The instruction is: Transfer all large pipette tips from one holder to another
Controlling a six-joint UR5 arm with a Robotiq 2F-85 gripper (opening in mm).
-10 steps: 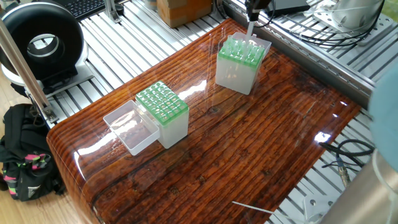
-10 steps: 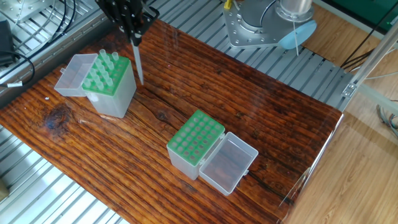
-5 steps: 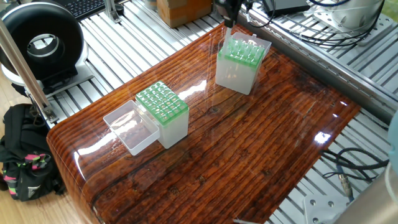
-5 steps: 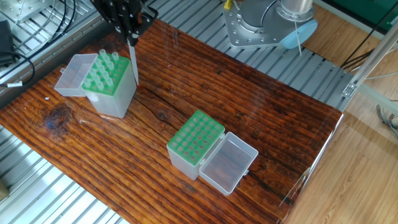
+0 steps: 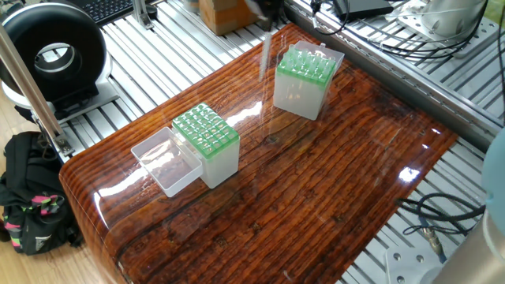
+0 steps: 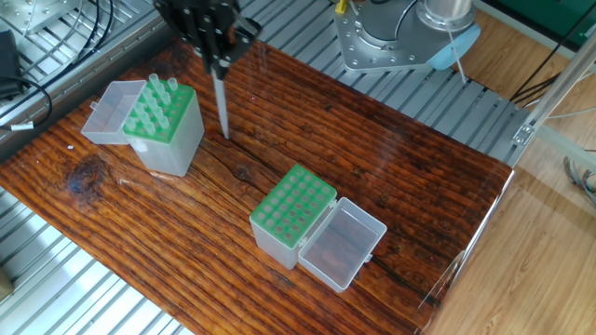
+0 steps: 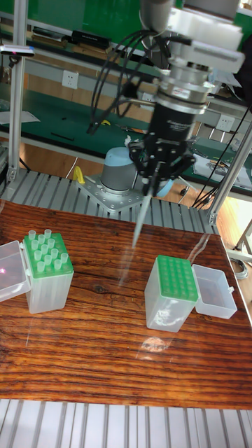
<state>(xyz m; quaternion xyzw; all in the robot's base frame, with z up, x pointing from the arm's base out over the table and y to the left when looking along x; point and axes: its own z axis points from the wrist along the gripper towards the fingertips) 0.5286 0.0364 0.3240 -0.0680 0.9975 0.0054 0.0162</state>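
- The large pipette tip [image 7: 139, 225] in transit hangs point-down from my gripper [image 7: 148, 187], clear of both boxes and above the bare wood between them. I read this as the carry leg of one transfer.
- It hangs close to vertical, slightly tilted in the tall view; I want it that way so the point can drop straight into a hole without catching the grid.
- The gripper's fingers are closed on the wide upper end of the tip, which leaves the tapered length free below. In the other fixed view the same tip [image 6: 222, 107] shows as a pale sliver under the dark fingers [image 6: 216, 56].
- The remaining tips [image 7: 47, 249] stand upright in the source holder [image 6: 164, 126], collars above its green grid. I count roughly a dozen, but the back rows blur.
- The destination holder [image 7: 171, 293] sits well apart from the source; its green grid looks empty from here, so I judge the job barely begun.
- Both holders have their clear lids [image 6: 343, 244] swung open and lying flat beside them, away from the gap between the boxes, so nothing blocks my path.
- The wooden table [image 5: 331, 189] is glossy, and its reflections make the translucent tip hard to follow.
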